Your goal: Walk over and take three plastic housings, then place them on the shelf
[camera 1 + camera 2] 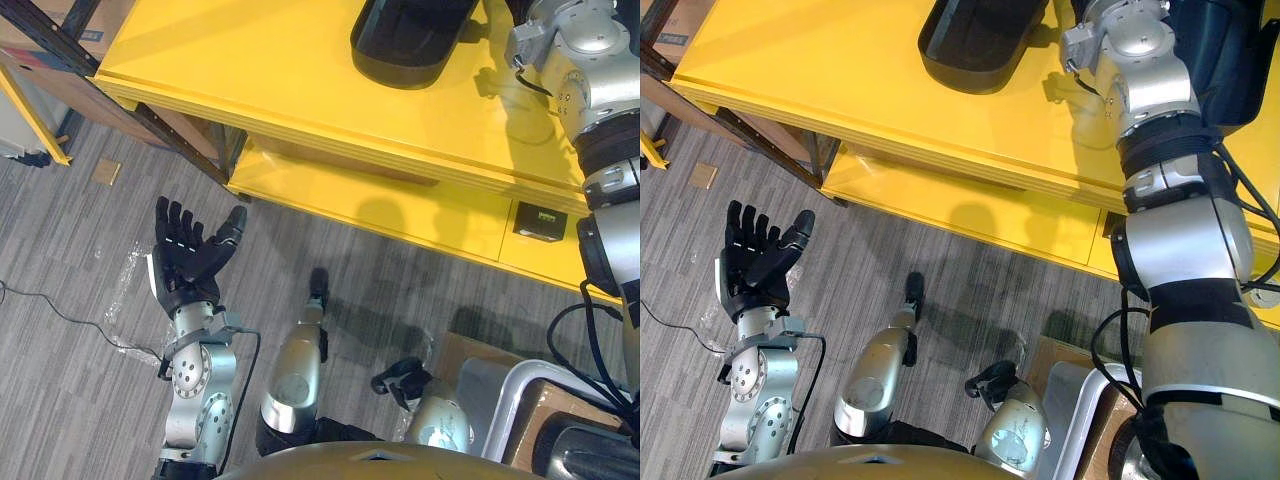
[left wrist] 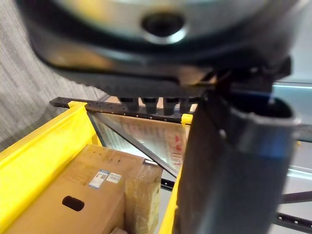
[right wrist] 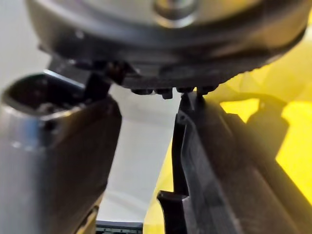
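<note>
Hovering left hand [image 1: 190,255] palm-up, fingers spread | right hand [image 3: 58,146] at shelf [image 1: 250,60], grip untellable

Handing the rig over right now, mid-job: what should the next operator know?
The left hand is open and empty, palm up over the floor in front of the yellow shelf.
The right hand is up at the shelf's top board, beside a dark housing; whether it grips it cannot be told.
Done: one black housing lies on the top board.
Left: settle the dark housing, release it, then fetch what remains of the three.
</note>
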Controlling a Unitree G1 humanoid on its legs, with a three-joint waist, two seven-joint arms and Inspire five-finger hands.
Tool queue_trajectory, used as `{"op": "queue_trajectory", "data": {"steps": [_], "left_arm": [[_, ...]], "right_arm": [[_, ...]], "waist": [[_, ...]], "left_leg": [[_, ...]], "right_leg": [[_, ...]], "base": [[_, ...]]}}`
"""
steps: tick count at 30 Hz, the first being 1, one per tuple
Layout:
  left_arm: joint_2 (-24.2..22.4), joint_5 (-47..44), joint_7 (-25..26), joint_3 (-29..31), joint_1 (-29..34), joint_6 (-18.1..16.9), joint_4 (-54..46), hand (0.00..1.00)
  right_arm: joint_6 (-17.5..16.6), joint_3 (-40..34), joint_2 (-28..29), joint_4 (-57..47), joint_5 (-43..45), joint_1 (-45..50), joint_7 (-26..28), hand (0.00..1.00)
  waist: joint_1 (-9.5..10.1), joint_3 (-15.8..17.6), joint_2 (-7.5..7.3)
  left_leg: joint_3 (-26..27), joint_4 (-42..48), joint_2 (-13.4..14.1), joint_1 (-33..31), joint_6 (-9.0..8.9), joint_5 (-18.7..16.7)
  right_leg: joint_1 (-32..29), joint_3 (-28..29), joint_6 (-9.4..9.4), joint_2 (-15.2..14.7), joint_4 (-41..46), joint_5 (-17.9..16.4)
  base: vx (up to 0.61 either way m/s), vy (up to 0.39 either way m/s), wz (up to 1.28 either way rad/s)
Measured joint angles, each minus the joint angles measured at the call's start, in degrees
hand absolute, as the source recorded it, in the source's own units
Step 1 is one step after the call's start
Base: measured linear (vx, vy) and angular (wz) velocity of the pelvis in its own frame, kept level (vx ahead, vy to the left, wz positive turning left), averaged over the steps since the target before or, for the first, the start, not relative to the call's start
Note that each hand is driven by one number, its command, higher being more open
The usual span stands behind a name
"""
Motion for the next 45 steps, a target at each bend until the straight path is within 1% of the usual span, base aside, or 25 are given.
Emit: {"op": "queue_trajectory", "data": {"steps": [12, 13, 14, 15, 17, 18, 19, 20, 21, 23, 24, 26, 28, 30, 32, 33, 34, 35, 37, 38, 40, 41, 42, 43, 45], "left_arm": [[0.01, -0.16, -0.72, 0.00, 0.02, -0.01, 1.89, 1.00], [0.00, -0.15, -0.80, 0.00, 0.02, -0.01, 1.99, 1.00], [0.01, -0.15, -1.01, -0.03, 0.01, -0.01, 2.01, 1.00], [0.01, -0.15, -1.08, -0.03, 0.01, -0.01, 2.01, 1.00], [0.04, -0.16, -1.12, -0.02, 0.04, -0.01, 2.01, 1.00], [0.04, -0.16, -1.14, -0.02, 0.04, -0.01, 2.01, 1.00], [0.04, -0.16, -1.20, -0.02, 0.05, -0.01, 2.01, 1.00], [0.04, -0.17, -1.25, -0.01, 0.29, -0.02, 2.01, 1.00], [0.04, -0.17, -1.26, 0.00, 0.37, -0.02, 2.01, 1.00], [0.04, -0.19, -1.45, -0.02, 0.72, -0.06, 2.02, 1.00], [0.03, -0.19, -1.48, -0.03, 0.68, -0.06, 2.02, 1.00], [0.03, -0.14, -1.67, -0.02, 0.75, -0.15, 2.03, 1.00], [0.09, -0.04, -1.66, 0.00, 0.89, -0.40, 2.05, 1.00], [0.17, 0.10, -1.73, 0.01, 1.04, -0.90, 2.12, 1.00], [0.56, 0.31, -1.69, 0.25, 1.66, -1.31, 2.13, 1.00], [1.06, 0.31, -1.77, 0.24, 2.04, -1.32, 2.15, 1.00], [1.41, 0.31, -1.74, 0.32, 2.54, -1.35, 2.21, 1.00], [1.59, 0.33, -1.74, 0.32, 2.71, -1.36, 2.31, 1.00], [1.94, 0.49, -1.70, 0.56, 2.62, -1.38, 3.22, 1.00], [1.97, 0.49, -1.65, 0.81, 2.64, -1.38, 3.24, 1.00], [2.12, 0.55, -1.55, 1.95, 2.18, -1.46, 3.23, 1.00], [2.12, 0.55, -1.55, 2.62, 2.21, -1.51, 3.23, 1.00], [2.09, 0.57, -1.45, 3.42, 2.31, -1.52, 3.23, 1.00], [2.09, 0.60, -1.42, 4.02, 2.67, -1.52, 3.23, 1.00], [2.05, 0.72, -1.40, 4.62, 3.01, -1.52, 3.19, 1.00]], "right_arm": [[-0.45, 0.53, 0.00, 0.00, -0.07, -1.58, -1.30, 1.00], [-1.25, 0.96, -0.01, 0.00, -0.07, -1.86, -1.40, 1.00], [-3.10, 1.19, -0.01, -0.03, -0.07, -2.11, -1.45, 1.00], [-3.89, 1.20, -0.01, -0.11, -0.06, -2.18, -1.48, 1.00], [-7.01, 1.20, -0.11, -1.83, -0.19, -2.24, -1.76, 1.00], [-7.88, 1.19, -0.19, -2.71, -0.20, -2.28, -1.77, 1.00], [-9.42, 1.19, -0.50, -5.18, -0.23, -2.31, -1.88, 1.00], [-11.35, 1.17, -0.87, -9.30, -2.39, -2.47, -2.60, 1.00], [-11.69, 1.17, -0.88, -10.18, -2.77, -2.55, -2.70, 1.00], [-14.08, 1.10, -2.37, -18.85, -6.74, -2.96, -2.90, 1.00], [-14.18, 1.07, -2.75, -19.87, -6.99, -2.96, -2.90, 1.00], [-14.61, -0.23, -4.84, -27.12, -8.15, -2.92, -3.15, 1.00], [-14.55, -2.65, -5.85, -31.27, -8.16, -1.75, -3.50, 1.00], [-14.46, -5.98, -7.44, -35.87, -8.08, 1.82, -4.06, 1.00], [-14.44, -8.82, -8.48, -38.77, -7.92, 5.97, -4.29, 1.00], [-14.40, -10.69, -9.70, -40.62, -7.86, 9.52, -4.32, 1.00], [-14.35, -12.98, -10.21, -41.95, -7.85, 13.64, -4.36, 1.00], [-14.34, -14.16, -10.30, -42.49, -7.83, 15.74, -4.38, 1.00], [-13.91, -18.75, -11.02, -44.71, -6.07, 24.78, -4.00, 1.00], [-13.67, -19.88, -11.02, -45.30, -5.79, 26.76, -3.78, 1.00], [-13.28, -24.85, -10.94, -48.17, -5.10, 34.29, -3.04, 1.00], [-13.19, -26.96, -10.52, -49.58, -4.21, 37.58, -2.58, 1.00], [-13.15, -30.17, -9.01, -51.84, -3.33, 42.44, -2.23, 1.00], [-13.12, -33.93, -6.80, -54.77, -2.17, 47.93, -1.89, 1.00], [-13.08, -38.27, -3.64, -58.36, -1.57, 54.44, -1.22, 1.00]], "waist": [[-0.20, 0.72, 0.04], [-0.24, 0.78, 0.00], [-0.23, 0.83, -0.07], [-0.23, 0.84, -0.09], [-0.43, 0.90, -0.19], [-0.58, 0.92, -0.22], [-0.85, 0.96, -0.28], [-1.37, 1.03, -0.40], [-1.49, 1.06, -0.45], [-2.00, 1.09, -0.56], [-2.09, 1.09, -0.57], [-3.70, 1.08, -0.59], [-4.38, 1.00, -0.81], [-5.57, 0.91, -0.99], [-6.70, 0.52, -1.51], [-7.05, 0.30, -1.82], [-7.94, -0.16, -2.39], [-8.26, -0.43, -2.61], [-9.33, -1.77, -3.11], [-9.69, -1.88, -3.16], [-10.32, -2.06, -3.16], [-10.58, -2.60, -3.21], [-11.24, -4.15, -3.22], [-11.44, -6.21, -3.30], [-11.80, -8.61, -3.32]], "left_leg": [[0.03, 0.21, 0.07, -0.42, 0.01, -0.03], [0.12, 0.30, 0.09, -0.42, 0.00, -0.05], [0.24, 0.52, 0.15, -0.42, -0.07, -0.15], [0.28, 0.62, 0.18, -0.42, -0.09, -0.20], [0.47, 0.93, 0.38, -0.42, -0.19, -0.36], [0.52, 0.94, 0.46, -0.41, -0.21, -0.37], [0.70, 0.97, 0.57, -0.32, -0.24, -0.40], [1.15, 0.96, 0.70, 0.01, -0.32, -0.49], [1.28, 0.96, 0.71, 0.13, -0.32, -0.52], [3.13, 1.07, 1.55, 1.21, -0.37, -1.08], [3.27, 1.10, 1.60, 1.29, -0.37, -1.13], [4.18, 1.08, 1.69, 2.08, -0.25, -1.41], [5.48, 1.02, 1.88, 3.03, -0.23, -1.75], [6.35, 1.01, 1.88, 3.88, 0.07, -2.17], [7.43, 0.96, 1.90, 4.47, 0.22, -2.55], [8.12, 0.82, 1.97, 4.80, 0.30, -2.67], [8.83, 0.51, 1.93, 5.13, 0.32, -2.74], [8.99, 0.31, 1.85, 5.27, 0.33, -2.74], [10.02, -0.51, 1.56, 5.98, 0.41, -2.68], [10.16, -0.51, 1.51, 6.20, 0.41, -2.76], [11.01, -0.52, 1.59, 7.28, 0.33, -3.15], [11.39, -0.53, 1.64, 7.55, 0.32, -3.39], [11.61, -0.57, 1.66, 7.49, 0.14, -3.70], [12.27, -0.57, 1.75, 7.52, 0.13, -4.11], [12.98, -0.59, 1.82, 7.79, -0.13, -4.61]], "right_leg": [[-0.36, -0.01, -0.01, -0.02, 0.13, 0.00], [-0.39, 0.07, -0.01, -0.02, 0.11, 0.00], [-0.38, 0.17, -0.01, -0.02, 0.09, 0.00], [-0.37, 0.21, -0.01, -0.01, 0.08, 0.00], [-0.37, 0.38, -0.03, 0.12, 0.03, 0.01], [-0.39, 0.41, -0.04, 0.18, 0.01, 0.02], [-0.41, 0.55, -0.05, 0.26, -0.01, 0.03], [-0.44, 0.95, -0.05, 0.34, -0.11, 0.11], [-0.44, 1.11, -0.04, 0.37, -0.15, 0.14], [-0.39, 2.82, -0.22, 1.44, -1.58, 1.13], [-0.38, 2.97, -0.23, 1.51, -1.70, 1.21], [0.00, 3.71, -0.12, 1.80, -2.62, 1.92], [0.15, 4.96, -0.11, 2.22, -3.67, 2.75], [0.88, 5.57, 0.16, 2.53, -4.93, 3.57], [0.98, 6.55, 0.33, 2.86, -6.10, 4.48], [1.06, 7.07, 0.46, 3.18, -6.99, 5.14], [1.03, 7.66, 0.61, 3.31, -7.43, 5.60], [1.07, 7.77, 0.70, 3.34, -7.71, 5.80], [1.15, 8.30, 1.04, 3.45, -8.98, 6.69], [1.42, 8.34, 1.12, 3.48, -9.34, 6.90], [2.53, 8.90, 1.42, 3.95, -10.96, 7.73], [2.80, 9.14, 1.52, 4.19, -11.66, 8.04], [2.98, 9.20, 1.67, 4.50, -12.76, 8.51], [3.12, 9.68, 1.85, 4.94, -14.19, 9.16], [3.77, 9.86, 2.08, 5.41, -16.18, 10.07]], "base": [[0.01, -0.044, 0.00], [0.01, -0.046, -0.03], [0.00, -0.019, -0.04], [0.00, -0.009, -0.04], [0.00, 0.000, -0.05], [0.00, 0.000, -0.05], [0.00, 0.000, -0.10], [0.00, -0.008, -0.11], [0.00, -0.023, -0.22], [0.00, -0.038, -0.37], [-0.01, -0.030, -0.32], [0.00, -0.012, -0.19], [0.00, 0.011, -0.29], [0.01, 0.034, -0.28], [0.01, 0.034, -0.26], [0.02, 0.029, -0.28], [0.03, 0.033, -0.24], [0.05, 0.020, -0.20], [0.06, 0.016, -0.16], [0.06, 0.012, -0.13], [0.05, 0.010, -0.17], [0.06, 0.004, -0.19], [0.08, 0.001, -0.19], [0.08, 0.000, -0.18], [0.11, -0.003, -0.18]]}}
